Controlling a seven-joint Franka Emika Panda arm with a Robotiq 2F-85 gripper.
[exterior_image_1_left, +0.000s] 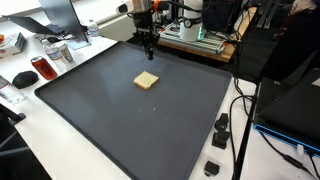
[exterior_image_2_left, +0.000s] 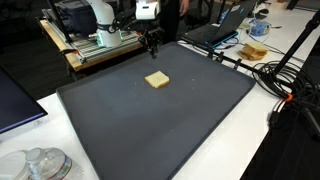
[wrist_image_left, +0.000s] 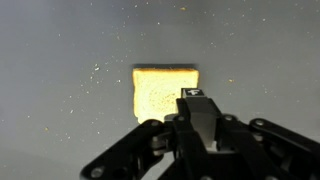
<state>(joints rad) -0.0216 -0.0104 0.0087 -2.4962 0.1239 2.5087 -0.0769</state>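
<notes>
A square tan slice of bread (exterior_image_1_left: 147, 81) (exterior_image_2_left: 156, 79) lies flat near the middle of a large dark mat (exterior_image_1_left: 120, 120) (exterior_image_2_left: 140, 120). My gripper (exterior_image_1_left: 147, 47) (exterior_image_2_left: 153, 45) hangs above the mat's far part, just behind the bread and clear of it. In the wrist view the bread (wrist_image_left: 158, 92) shows beyond the gripper (wrist_image_left: 192, 96), whose black fingers are slightly apart, most likely with something between them. The fingers hide the bread's near right corner.
Beside the mat stand a black mouse (exterior_image_1_left: 22, 78), a red can (exterior_image_1_left: 41, 68), a laptop (exterior_image_1_left: 60, 15) and black clamps (exterior_image_1_left: 221, 128). A second laptop (exterior_image_2_left: 225, 25), cables (exterior_image_2_left: 290, 85) and a clear plastic container (exterior_image_2_left: 40, 165) ring the other sides.
</notes>
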